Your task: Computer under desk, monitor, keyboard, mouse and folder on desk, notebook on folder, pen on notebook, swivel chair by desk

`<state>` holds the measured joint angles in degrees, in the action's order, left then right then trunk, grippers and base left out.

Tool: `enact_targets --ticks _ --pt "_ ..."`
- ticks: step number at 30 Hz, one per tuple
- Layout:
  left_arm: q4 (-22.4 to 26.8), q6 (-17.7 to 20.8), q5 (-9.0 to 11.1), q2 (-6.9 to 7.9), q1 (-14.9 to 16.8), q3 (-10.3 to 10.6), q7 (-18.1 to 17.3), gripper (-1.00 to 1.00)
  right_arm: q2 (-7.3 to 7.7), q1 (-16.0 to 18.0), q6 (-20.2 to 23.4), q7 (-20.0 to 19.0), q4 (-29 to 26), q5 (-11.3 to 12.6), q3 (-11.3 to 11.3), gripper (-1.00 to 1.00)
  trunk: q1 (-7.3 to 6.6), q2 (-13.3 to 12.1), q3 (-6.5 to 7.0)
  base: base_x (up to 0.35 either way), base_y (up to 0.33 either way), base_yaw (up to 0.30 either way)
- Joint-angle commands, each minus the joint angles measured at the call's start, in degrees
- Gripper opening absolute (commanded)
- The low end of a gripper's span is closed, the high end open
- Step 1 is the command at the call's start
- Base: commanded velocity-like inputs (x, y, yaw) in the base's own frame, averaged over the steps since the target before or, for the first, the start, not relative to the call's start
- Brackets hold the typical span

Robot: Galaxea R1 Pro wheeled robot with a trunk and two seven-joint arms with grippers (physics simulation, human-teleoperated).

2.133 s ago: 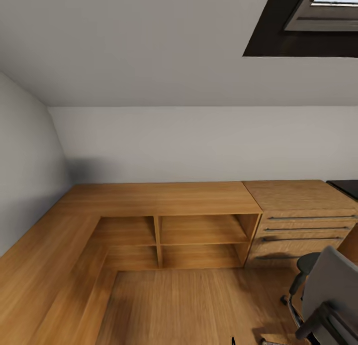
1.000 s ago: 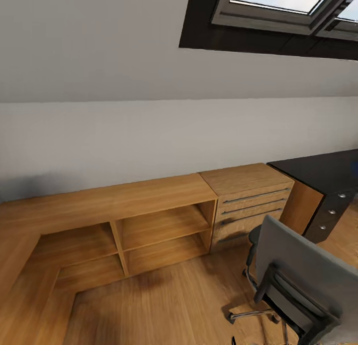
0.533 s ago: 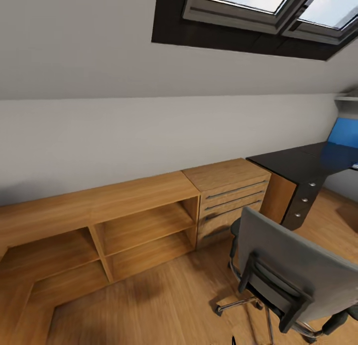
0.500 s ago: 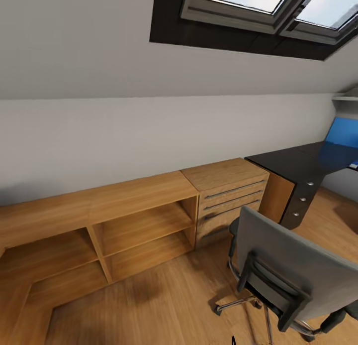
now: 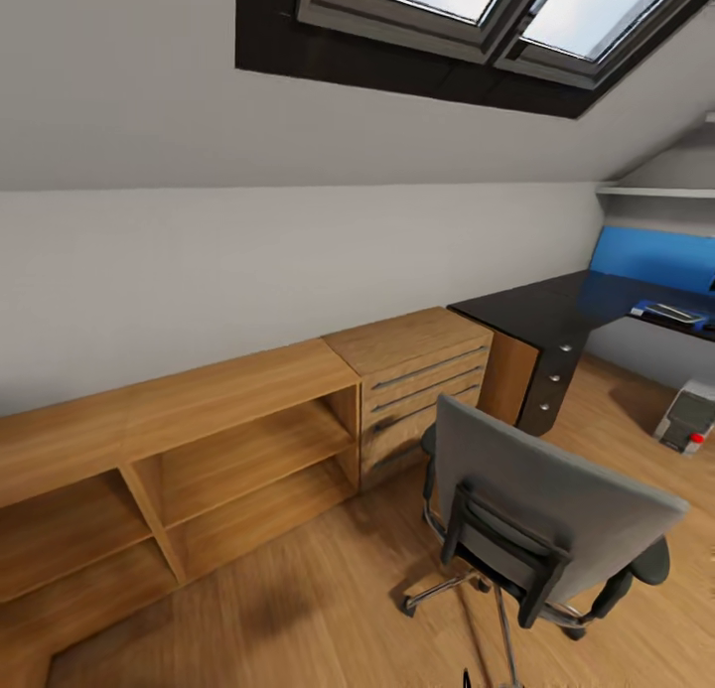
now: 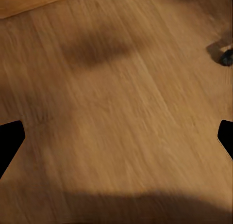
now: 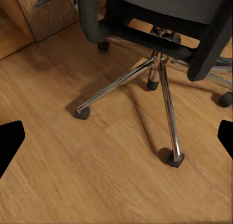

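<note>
Facing the swivel chair (image 5: 541,514) from behind, grey back hiding any folder on its seat, well apart from the black L-shaped worktop (image 5: 556,311) at far right. Left hand (image 6: 116,141) and right hand (image 7: 116,136) released — fingers spread over bare floor.

The wooden floor (image 5: 328,609) carries the swivel chair (image 5: 541,514), whose chrome five-star base (image 7: 158,73) rests on it on black casters. Along the wall a low open wooden shelf unit (image 5: 189,440) stands on the floor, with the light wooden drawer cabinet (image 5: 417,370) touching its end and the desk (image 5: 556,316) just beside that. Near the floor's far edge, under the desk, a pale box with a red spot (image 5: 685,420) sits on the boards.
</note>
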<state>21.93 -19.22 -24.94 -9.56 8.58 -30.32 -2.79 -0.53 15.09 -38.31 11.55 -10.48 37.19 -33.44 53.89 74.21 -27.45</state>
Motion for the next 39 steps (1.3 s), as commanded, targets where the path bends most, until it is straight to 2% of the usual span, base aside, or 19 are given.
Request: enact_targets --ticks 1,11,30,39 --pt "0.0 -0.7 -0.4 -0.05 0.0 -0.5 -0.3 1.0 0.0 0.1 -0.1 0.5 0.0 0.1 -0.5 1.0 0.23 0.4 -0.24 0.0 0.0 -0.259" --pt "0.0 -2.4 -0.3 -0.03 0.0 -0.7 -0.3 1.0 0.0 0.0 -0.1 0.5 0.0 0.1 -0.5 1.0 2.42 4.5 -2.04 0.0 0.0 -0.259" --pt "0.0 -2.4 -0.3 -0.02 0.0 -0.7 -0.3 1.0 -0.12 0.1 -1.8 0.5 0.0 0.1 -0.5 1.0 6.59 12.1 -5.54 0.0 0.0 -0.264" --pt "0.0 -2.5 -0.2 0.01 0.0 -0.7 -0.2 1.0 -0.17 0.1 -1.8 0.5 0.0 0.1 -0.5 1.0 8.57 15.7 -7.78 0.0 0.0 -0.105"
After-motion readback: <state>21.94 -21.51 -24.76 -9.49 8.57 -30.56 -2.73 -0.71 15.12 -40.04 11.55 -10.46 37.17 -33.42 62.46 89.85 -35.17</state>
